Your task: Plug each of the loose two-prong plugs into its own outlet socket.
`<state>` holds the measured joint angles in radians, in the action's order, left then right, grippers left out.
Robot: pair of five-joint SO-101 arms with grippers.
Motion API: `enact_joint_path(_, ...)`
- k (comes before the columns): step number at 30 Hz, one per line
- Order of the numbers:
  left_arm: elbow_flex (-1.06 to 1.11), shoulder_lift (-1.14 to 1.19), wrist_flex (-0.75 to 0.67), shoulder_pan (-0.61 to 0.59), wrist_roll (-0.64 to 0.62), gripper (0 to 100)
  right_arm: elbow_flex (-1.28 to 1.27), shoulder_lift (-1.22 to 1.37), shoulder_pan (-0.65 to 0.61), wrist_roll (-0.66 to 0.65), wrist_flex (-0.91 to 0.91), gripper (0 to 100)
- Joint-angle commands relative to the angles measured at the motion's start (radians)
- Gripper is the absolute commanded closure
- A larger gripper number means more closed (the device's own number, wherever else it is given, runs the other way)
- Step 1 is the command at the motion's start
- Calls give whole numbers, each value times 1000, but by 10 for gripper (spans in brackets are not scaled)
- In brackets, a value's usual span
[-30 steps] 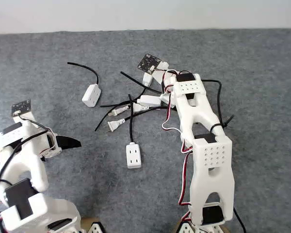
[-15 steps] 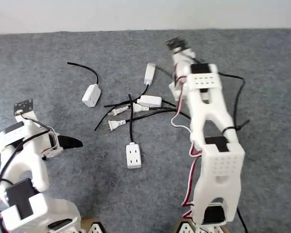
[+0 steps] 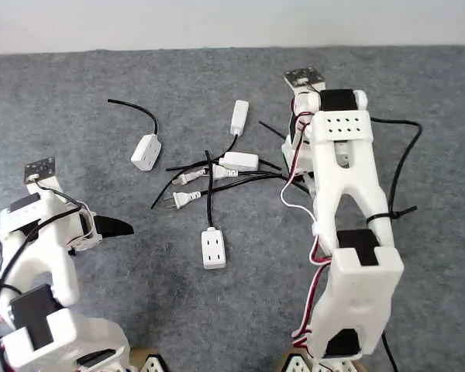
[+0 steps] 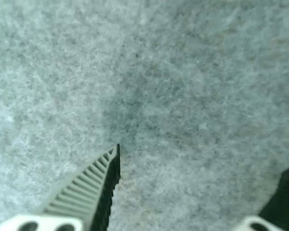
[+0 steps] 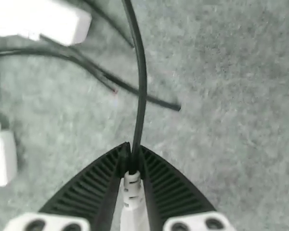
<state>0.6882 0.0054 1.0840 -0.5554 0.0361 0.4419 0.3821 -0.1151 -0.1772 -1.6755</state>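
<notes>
My right gripper (image 5: 130, 147) is shut on a white two-prong plug (image 5: 130, 192), whose black cord (image 5: 140, 82) runs away over the carpet. That arm (image 3: 341, 132) stands at the back right. Three white outlet sockets lie apart: one at the left (image 3: 146, 151), one at the back (image 3: 239, 116), one nearer the front (image 3: 213, 248). A fourth white block (image 3: 239, 161) lies in the cord tangle. Loose plugs (image 3: 187, 200) (image 3: 190, 178) lie among the black cords. My left gripper (image 3: 112, 226) (image 4: 202, 159) hangs open over bare carpet at the left.
Grey carpet (image 3: 101, 77) covers the table up to a pale wall at the back. Black cords cross in the middle (image 3: 248, 180). A white block (image 5: 38, 19) and another white piece (image 5: 0, 154) lie beyond the right gripper.
The right arm has swung right and up from the tangle, drawing a cord along. The back socket now lies uncovered. The left arm has not moved.
</notes>
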Motion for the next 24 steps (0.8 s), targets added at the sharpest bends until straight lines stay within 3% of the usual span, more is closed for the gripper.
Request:
enact_joint_path(1,-28,-6,-18,11,9,538,6,-134,-21,11,-42,991)
enact_joint_path(6,-30,-6,-18,11,11,538,-209,-314,-81,29,16,991)
enact_joint_path(14,-30,-6,-18,11,11,538,-713,-662,-85,51,274,991)
enact_joint_path(24,-28,-6,-18,11,11,538,-1185,-768,-84,44,633,990)
